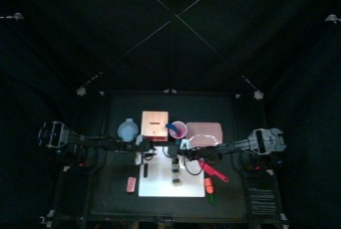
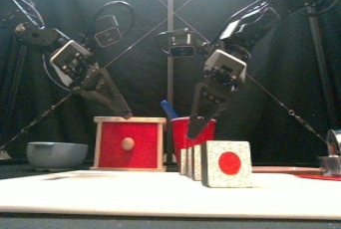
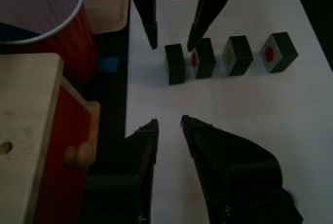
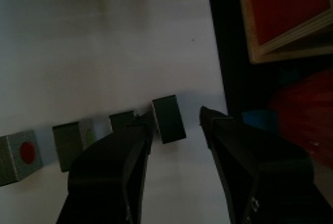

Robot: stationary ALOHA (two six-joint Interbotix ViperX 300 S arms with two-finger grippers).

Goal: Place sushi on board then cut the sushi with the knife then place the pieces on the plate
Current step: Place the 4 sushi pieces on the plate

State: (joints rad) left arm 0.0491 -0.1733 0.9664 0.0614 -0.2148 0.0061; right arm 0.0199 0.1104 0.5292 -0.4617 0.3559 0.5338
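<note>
Black curtain [image 1: 170, 34] shuts in the booth on my screens. The black table [image 1: 110, 198] carries a white cutting board [image 3: 247, 121] at its middle. Toward the back are a wooden box [image 2: 130, 143], a red cup [image 2: 194, 131], a grey bowl [image 2: 56, 154] and a pink tray [image 1: 204, 131]. Four sushi pieces [image 3: 239, 56] stand in a row on the board, slightly apart. My right gripper [image 4: 174, 126] is spread, its fingers [image 4: 124, 165] either side of the end piece [image 4: 166, 114] nearest the cup, not closed on it. My left gripper [image 3: 169, 124] hangs parted and empty, short of the row, beside the box.
</note>
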